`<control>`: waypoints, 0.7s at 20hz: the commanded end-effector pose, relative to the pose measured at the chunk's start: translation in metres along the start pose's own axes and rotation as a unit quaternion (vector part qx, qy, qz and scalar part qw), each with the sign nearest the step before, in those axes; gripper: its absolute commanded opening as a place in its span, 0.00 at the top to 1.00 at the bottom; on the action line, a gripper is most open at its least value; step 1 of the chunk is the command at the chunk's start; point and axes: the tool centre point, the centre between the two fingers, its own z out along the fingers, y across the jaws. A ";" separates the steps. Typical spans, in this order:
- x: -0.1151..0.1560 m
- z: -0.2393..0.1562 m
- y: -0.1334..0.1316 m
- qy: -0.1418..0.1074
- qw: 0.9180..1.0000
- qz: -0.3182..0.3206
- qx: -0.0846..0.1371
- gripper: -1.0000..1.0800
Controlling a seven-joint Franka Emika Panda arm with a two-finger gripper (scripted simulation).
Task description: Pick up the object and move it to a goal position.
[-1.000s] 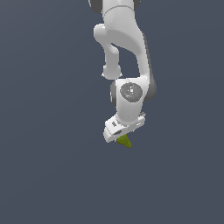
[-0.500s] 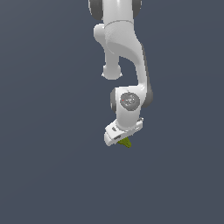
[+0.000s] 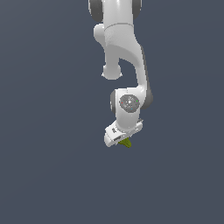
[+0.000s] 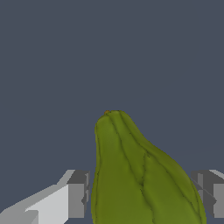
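Note:
The object (image 3: 126,143) is a small yellow-green lumpy pear-like thing. In the exterior view it pokes out from under the white gripper (image 3: 122,140) at the lower end of the arm. In the wrist view the object (image 4: 135,175) fills the space between the two fingers, tapered end pointing away from the camera. The grey finger pads (image 4: 78,194) sit against its two sides. The gripper (image 4: 144,194) is shut on the object. The object's rounded end is cut off by the frame edge.
The white arm (image 3: 124,48) comes down from the top of the exterior view. Around it is only a plain dark grey surface (image 3: 43,175); no goal marker shows.
The wrist and gripper have sunk slightly in the exterior view, and the object has stayed between the fingers.

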 end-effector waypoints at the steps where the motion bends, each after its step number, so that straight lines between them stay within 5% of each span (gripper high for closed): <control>1: 0.001 0.000 0.000 0.000 1.000 0.000 0.000 1.00; 14: -0.005 -0.020 -0.001 0.000 1.000 0.000 0.000 1.00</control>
